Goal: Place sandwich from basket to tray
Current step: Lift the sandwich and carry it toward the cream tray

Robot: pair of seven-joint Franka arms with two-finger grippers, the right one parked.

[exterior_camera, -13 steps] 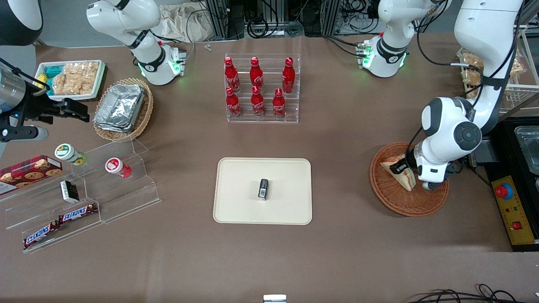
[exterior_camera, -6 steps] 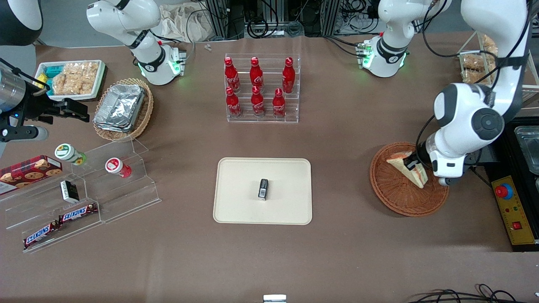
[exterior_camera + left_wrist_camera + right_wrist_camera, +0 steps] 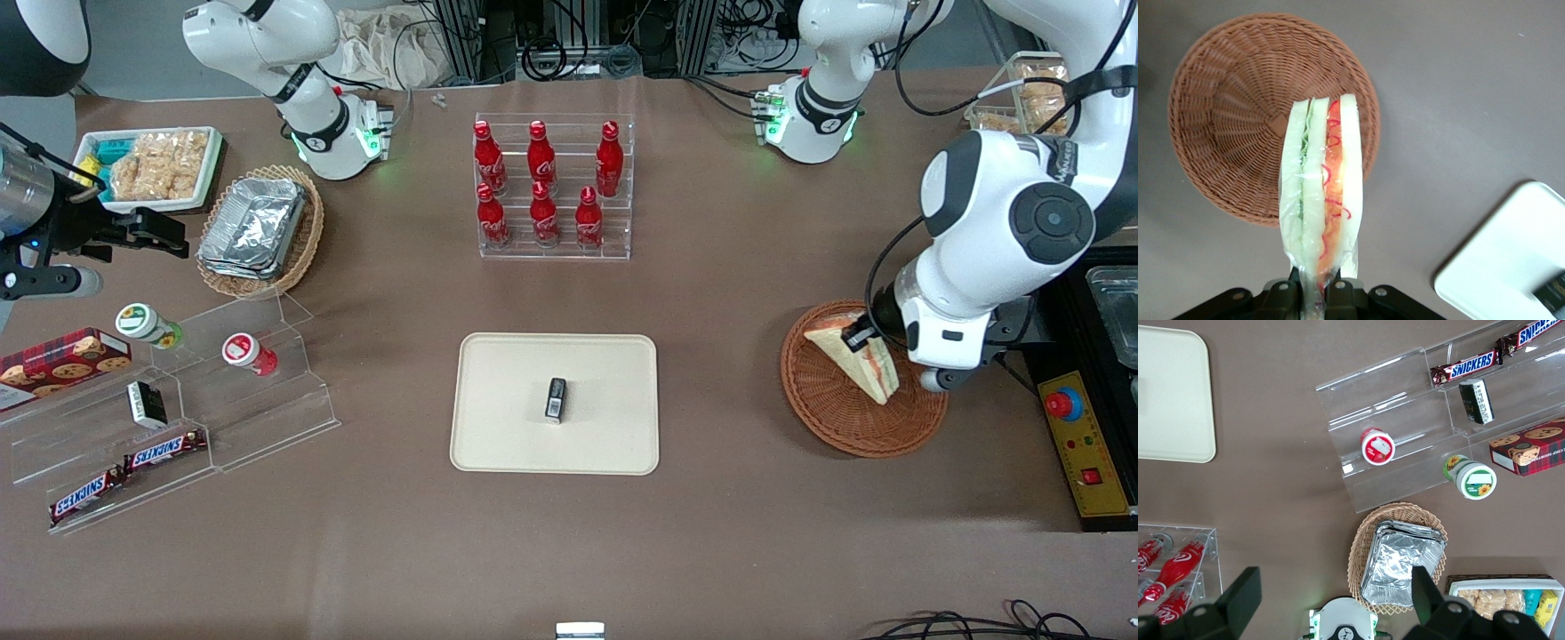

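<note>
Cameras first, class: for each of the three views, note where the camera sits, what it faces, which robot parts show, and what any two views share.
Front view: high, facing both arms; shows the tray, the basket, and the claw shut on the sandwich over the basket.
Left wrist view: on the working arm, looking down past the claw at the sandwich and the basket.
Right wrist view: on the parked arm, looking down at the foil containers; dark claw parts show.
Shared: all three show the tray.
</note>
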